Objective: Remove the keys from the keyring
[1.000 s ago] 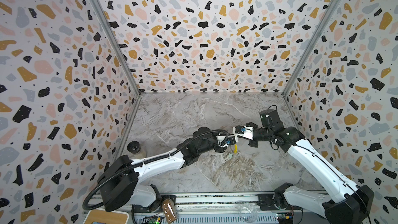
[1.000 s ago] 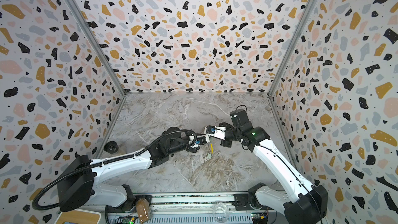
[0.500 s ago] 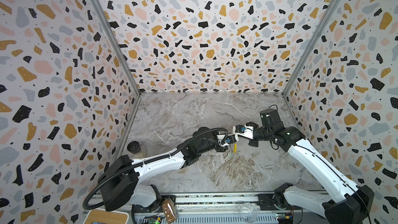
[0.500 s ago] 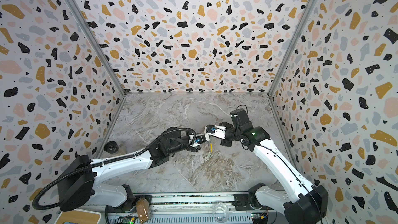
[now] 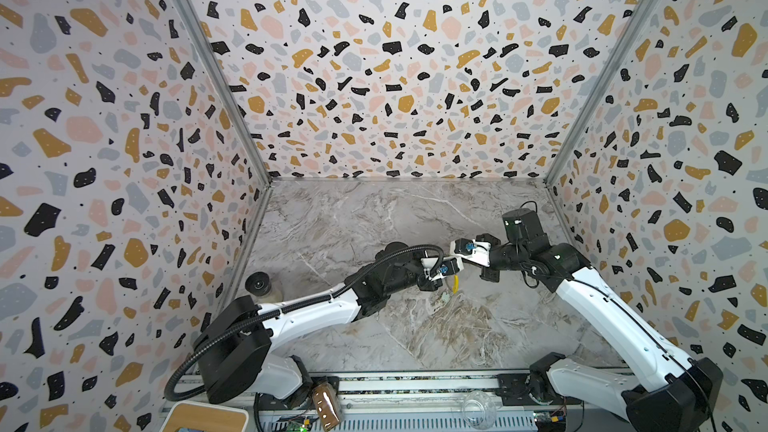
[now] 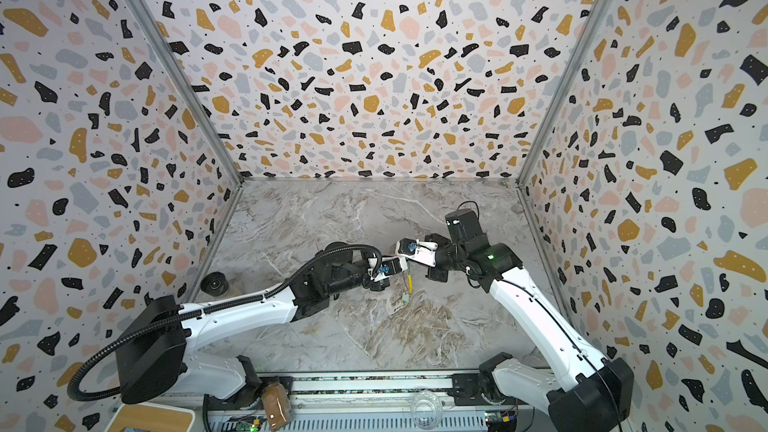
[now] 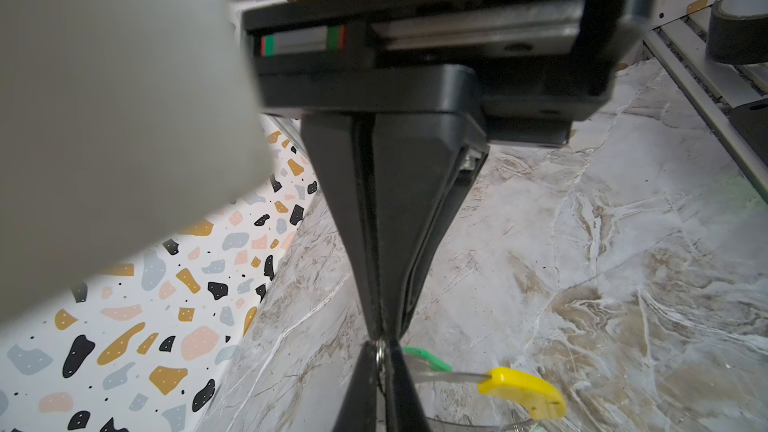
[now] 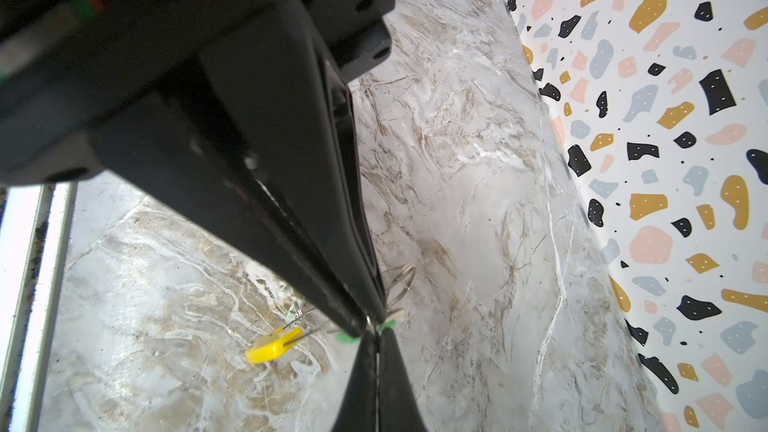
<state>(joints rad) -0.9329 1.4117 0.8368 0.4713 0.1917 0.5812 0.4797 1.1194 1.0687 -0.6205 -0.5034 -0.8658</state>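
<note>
Both grippers meet tip to tip above the middle of the marble table (image 5: 374,222). The keyring (image 7: 449,376), a thin grey hoop with a yellow sleeve (image 5: 456,284), hangs below them. My right gripper (image 8: 376,336) is shut and appears to pinch the hoop wire. My left gripper (image 7: 380,351) is shut on a small silvery ring, seemingly the green key's. That key's green tag (image 7: 426,357) sticks out beside the fingers. The pale key (image 5: 445,297) dangles lowest, near the table. In both top views the left gripper (image 5: 448,277) and the right gripper (image 5: 457,270) almost touch.
A dark tape roll (image 5: 258,283) stands by the left wall. On the front rail are a brown jar (image 5: 326,403) and a clear glass jar (image 5: 478,409). A wood-rimmed tray (image 5: 205,417) sits at the front left. Patterned walls enclose three sides.
My left gripper has closed its jaws at the right gripper's tips. The right gripper and the hanging keyring have stayed in place.
</note>
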